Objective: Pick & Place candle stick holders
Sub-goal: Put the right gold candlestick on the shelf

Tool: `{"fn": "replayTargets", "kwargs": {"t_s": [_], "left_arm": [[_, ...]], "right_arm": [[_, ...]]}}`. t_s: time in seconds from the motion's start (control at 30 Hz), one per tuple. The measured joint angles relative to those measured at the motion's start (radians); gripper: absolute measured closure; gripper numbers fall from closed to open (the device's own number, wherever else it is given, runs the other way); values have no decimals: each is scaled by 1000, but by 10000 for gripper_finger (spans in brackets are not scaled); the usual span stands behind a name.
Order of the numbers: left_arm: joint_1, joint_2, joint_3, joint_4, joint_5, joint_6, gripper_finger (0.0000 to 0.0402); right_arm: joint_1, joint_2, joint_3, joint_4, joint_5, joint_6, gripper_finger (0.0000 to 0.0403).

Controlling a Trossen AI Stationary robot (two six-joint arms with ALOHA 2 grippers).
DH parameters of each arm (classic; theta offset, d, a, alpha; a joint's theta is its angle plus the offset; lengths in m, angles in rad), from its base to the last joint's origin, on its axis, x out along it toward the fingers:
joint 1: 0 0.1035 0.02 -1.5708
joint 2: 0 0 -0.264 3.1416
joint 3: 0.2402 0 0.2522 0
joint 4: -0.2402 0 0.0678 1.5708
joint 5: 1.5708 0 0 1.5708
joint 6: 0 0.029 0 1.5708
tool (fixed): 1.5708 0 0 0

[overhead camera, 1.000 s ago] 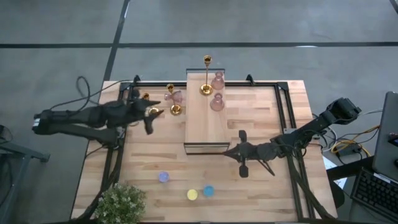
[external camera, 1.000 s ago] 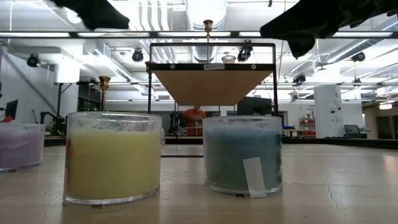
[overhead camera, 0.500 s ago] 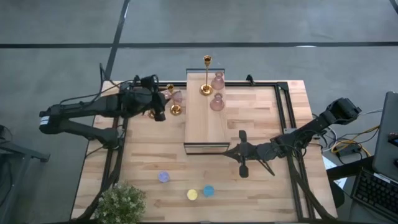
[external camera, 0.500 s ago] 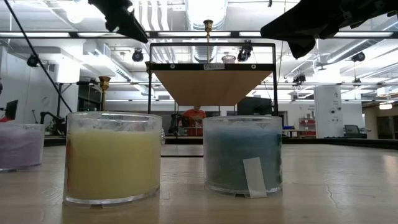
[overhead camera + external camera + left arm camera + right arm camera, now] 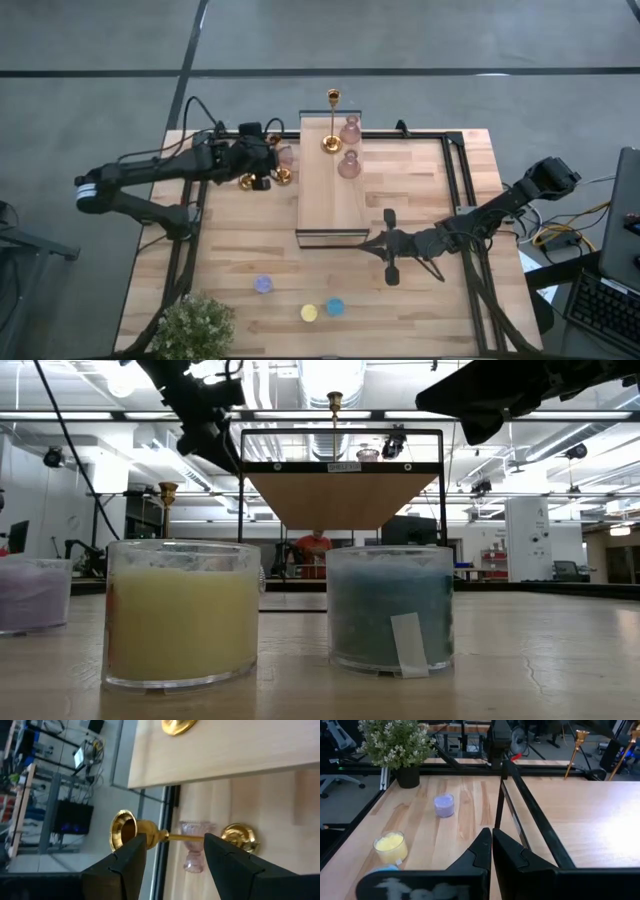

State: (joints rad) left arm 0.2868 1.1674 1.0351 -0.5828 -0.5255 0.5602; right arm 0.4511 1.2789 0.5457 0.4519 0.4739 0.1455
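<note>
The left gripper (image 5: 262, 170) hangs over the far left part of the pale wooden table (image 5: 240, 250), its two dark fingers (image 5: 125, 865) spread apart with nothing between them. The left wrist view looks through that gap onto a shiny gold thin-stemmed candle stick holder (image 5: 175, 836): a flared cup at one end, a slim rod, and a round domed base at the other. Behind its stem stands a small pink bulbous glass holder (image 5: 194, 851), translucent and ribbed at the rim.

From above, that gold holder (image 5: 281, 172) and the pink one (image 5: 285, 156) sit just beside the long light-wood rectangular raised shelf, with a second gold holder (image 5: 245, 181) near the gripper. On the shelf stand a third tall gold holder (image 5: 332, 120) and two more pink vase-like holders (image 5: 350, 130) (image 5: 348, 165).

The right gripper (image 5: 388, 245) hovers near the shelf's near end, its fingers pressed together on nothing, as the right wrist view shows.

Near the table's front edge lie three tiny round cups, purple (image 5: 263, 284), yellow (image 5: 309, 313) and blue (image 5: 335, 307), beside a small green leafy plant (image 5: 195, 325). The low view shows their make: clear glass walls filled with waxy colour, the yellow cup (image 5: 182, 615) and blue one (image 5: 391, 608) close up, the blue bearing a small white label.
</note>
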Motion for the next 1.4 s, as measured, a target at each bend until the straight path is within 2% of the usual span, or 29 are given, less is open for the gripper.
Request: {"fn": "replayTargets", "kwargs": {"t_s": [0.37,0.57,0.73,0.93,1.07,1.13,1.3,1.4], "left_arm": [[3,-59,0,27,-1,14,200],[7,-18,-4,63,-5,62,203],[11,30,-5,66,-88,97,222],[10,20,-1,81,-100,90,252],[11,-16,-1,123,-106,60,256],[11,-36,-1,128,-105,-4,253],[11,-101,-29,90,-104,-394,244],[10,-138,-80,98,-80,-539,240]], "right_arm": [[0,0,-1,-4,-2,-1,394],[0,0,-7,-3,-2,-1,394],[0,0,-8,1,-1,4,394],[0,0,-13,2,-1,4,394],[0,0,-22,4,-1,9,394],[0,0,-26,4,-1,16,394],[0,0,-34,4,0,36,394],[0,0,-42,16,0,35,394]]}}
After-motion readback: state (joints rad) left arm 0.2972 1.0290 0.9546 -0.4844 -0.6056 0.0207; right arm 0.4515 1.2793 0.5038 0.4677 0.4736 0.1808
